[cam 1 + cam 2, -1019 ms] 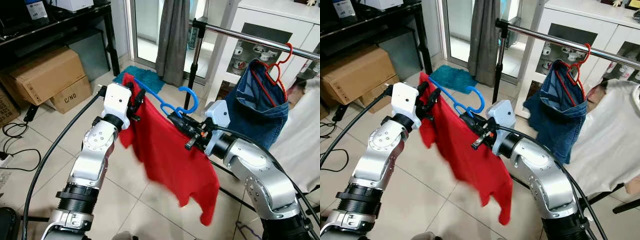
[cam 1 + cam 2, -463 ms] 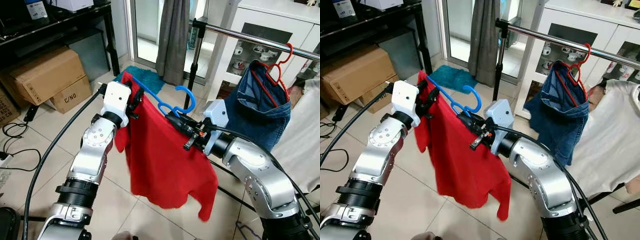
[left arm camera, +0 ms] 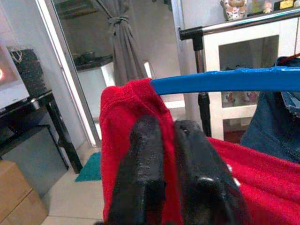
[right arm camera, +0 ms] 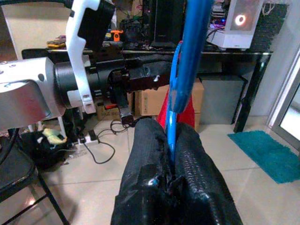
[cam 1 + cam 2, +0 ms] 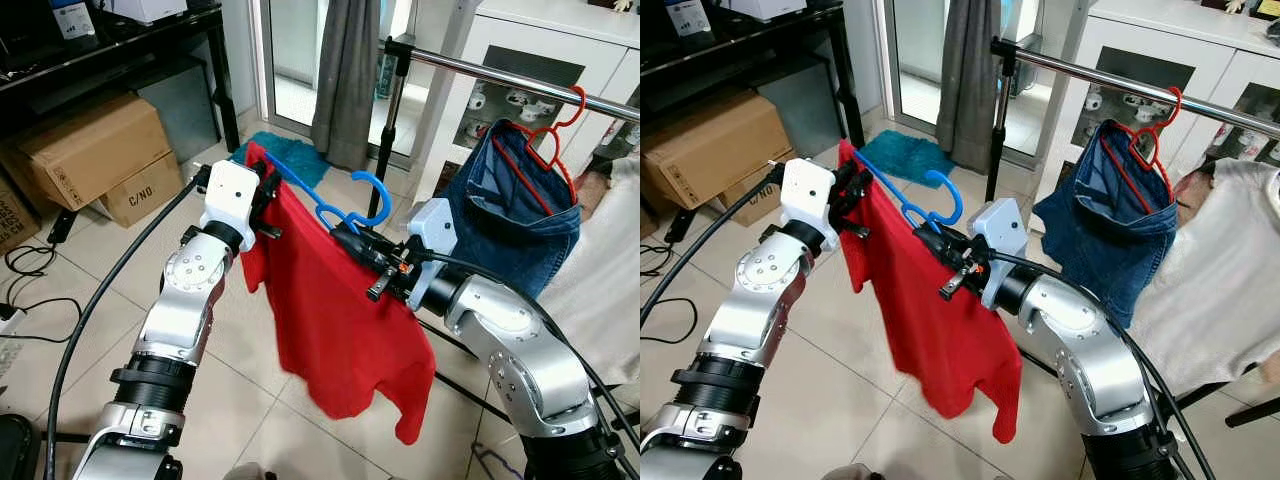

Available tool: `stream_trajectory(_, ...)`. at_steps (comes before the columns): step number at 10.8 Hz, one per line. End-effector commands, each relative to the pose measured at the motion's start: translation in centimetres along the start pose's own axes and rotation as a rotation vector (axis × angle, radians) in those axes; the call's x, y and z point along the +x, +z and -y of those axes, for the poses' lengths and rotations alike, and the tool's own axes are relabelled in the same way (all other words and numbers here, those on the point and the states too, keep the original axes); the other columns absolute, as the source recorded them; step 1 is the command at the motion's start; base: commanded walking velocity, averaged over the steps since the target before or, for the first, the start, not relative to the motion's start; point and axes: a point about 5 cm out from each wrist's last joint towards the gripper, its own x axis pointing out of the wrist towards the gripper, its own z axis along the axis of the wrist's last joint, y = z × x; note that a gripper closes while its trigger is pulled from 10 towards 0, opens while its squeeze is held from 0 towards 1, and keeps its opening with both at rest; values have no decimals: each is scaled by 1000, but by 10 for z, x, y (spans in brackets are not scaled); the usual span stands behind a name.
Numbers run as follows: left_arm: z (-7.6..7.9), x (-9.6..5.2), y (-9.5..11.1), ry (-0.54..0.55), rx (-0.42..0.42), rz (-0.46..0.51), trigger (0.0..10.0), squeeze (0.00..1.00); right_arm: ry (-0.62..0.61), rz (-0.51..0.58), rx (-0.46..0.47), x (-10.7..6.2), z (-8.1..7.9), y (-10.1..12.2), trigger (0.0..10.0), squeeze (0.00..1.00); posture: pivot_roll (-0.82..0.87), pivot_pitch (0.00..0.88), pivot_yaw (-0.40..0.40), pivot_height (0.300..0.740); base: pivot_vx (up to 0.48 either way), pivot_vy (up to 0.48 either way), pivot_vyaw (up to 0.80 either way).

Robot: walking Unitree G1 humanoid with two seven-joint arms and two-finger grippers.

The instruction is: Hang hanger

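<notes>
A blue hanger (image 5: 345, 208) carries a red shirt (image 5: 340, 300) and is held between my two arms, low in front of the steel clothes rail (image 5: 500, 78). My left gripper (image 5: 268, 200) is shut on the shirt's shoulder at the hanger's left end, with red cloth pinched between its fingers (image 3: 154, 159). My right gripper (image 5: 345, 238) is shut on the blue hanger just below its hook; the blue wire (image 4: 180, 89) runs up from between the fingers (image 4: 145, 154). The hook (image 5: 945, 195) points up and away, well below the rail.
A red hanger (image 5: 545, 140) with blue jeans (image 5: 520, 215) hangs on the rail at right, beside a white garment (image 5: 1220, 280). The rail's black post (image 5: 388, 130) stands behind the hook. Cardboard boxes (image 5: 95, 155) and a black shelf sit at left; a teal mat (image 5: 280, 155) lies on the tiled floor.
The red shirt's lower part has swung and settled below the hanger. The jeans on the rail have swayed slightly. Both grippers keep their hold at nearly the same place.
</notes>
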Motion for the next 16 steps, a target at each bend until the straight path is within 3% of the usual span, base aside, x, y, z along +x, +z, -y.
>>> stream_trajectory(1,-6,0,-3,16,-9,-17,0,0,16,73,-40,0,-1,14,0,0,-29,0,-3,740,0,0,0)
stream_trajectory(6,-8,-2,-1,24,-51,4,0,0,4,71,-45,-2,0,13,0,0,-28,0,0,740,0,0,0)
stream_trajectory(8,-2,-4,13,-13,-68,120,0,0,-168,-31,-92,-3,23,2,0,0,-27,0,2,740,0,0,0)
stream_trajectory(12,-2,-12,17,-13,-88,175,0,0,-273,-53,-86,-5,37,1,0,0,-24,0,-1,740,0,0,0)
stream_trajectory(14,-26,-13,20,109,-24,165,0,0,-195,-68,-102,-8,32,-2,0,0,-21,0,-4,740,0,0,0)
stream_trajectory(16,-70,-11,36,208,85,161,0,0,-49,-95,-120,-21,25,-4,0,0,-20,0,-2,740,0,0,0)
